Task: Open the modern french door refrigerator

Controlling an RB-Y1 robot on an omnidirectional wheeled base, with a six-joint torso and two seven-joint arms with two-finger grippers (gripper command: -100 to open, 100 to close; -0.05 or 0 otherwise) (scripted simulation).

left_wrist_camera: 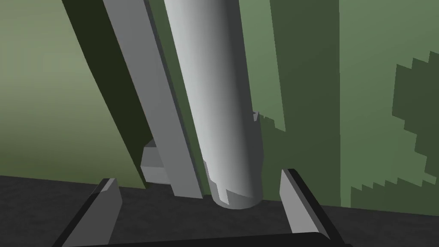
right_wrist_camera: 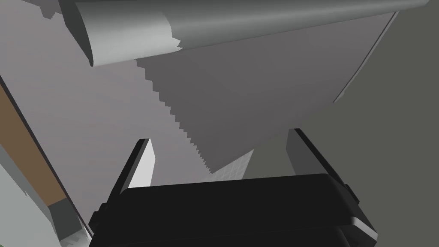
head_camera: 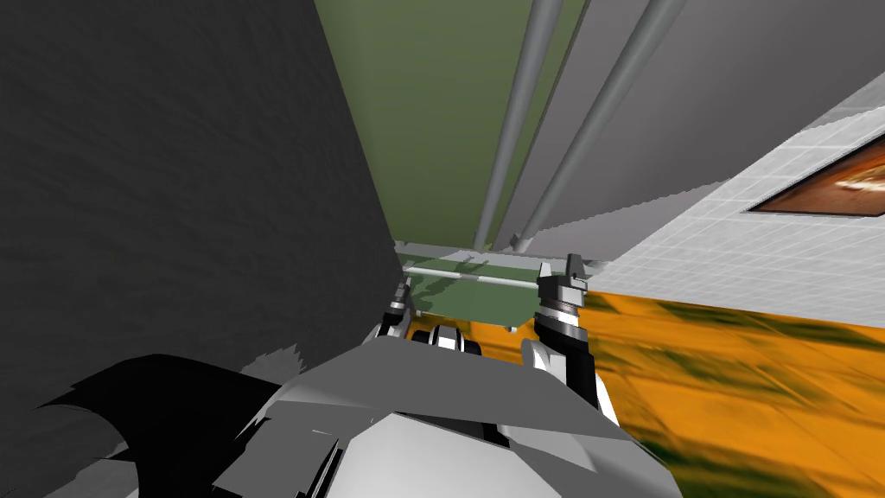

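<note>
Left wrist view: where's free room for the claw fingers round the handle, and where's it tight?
Free: bare green panel between the handle bar and one finger of the open left claw. Tight: the bar sits close beside a grey strip, barely any gap; the other finger stands beyond that strip.

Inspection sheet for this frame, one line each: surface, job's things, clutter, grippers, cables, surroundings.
Surface: orange floor, streaked green.
Job's things: refrigerator's green door with the green door's handle, a long grey bar; grey door with the grey door's handle, alike; a horizontal bar on the green panel below.
Clutter: nothing seen.
Grippers: left gripper, jaws open, astride the horizontal bar near its end; right gripper, jaws open, empty, facing the grey door.
Cables: nothing seen.
Surroundings: dark grey wall at the robot's left; white tiled wall with a framed picture at its right.
</note>
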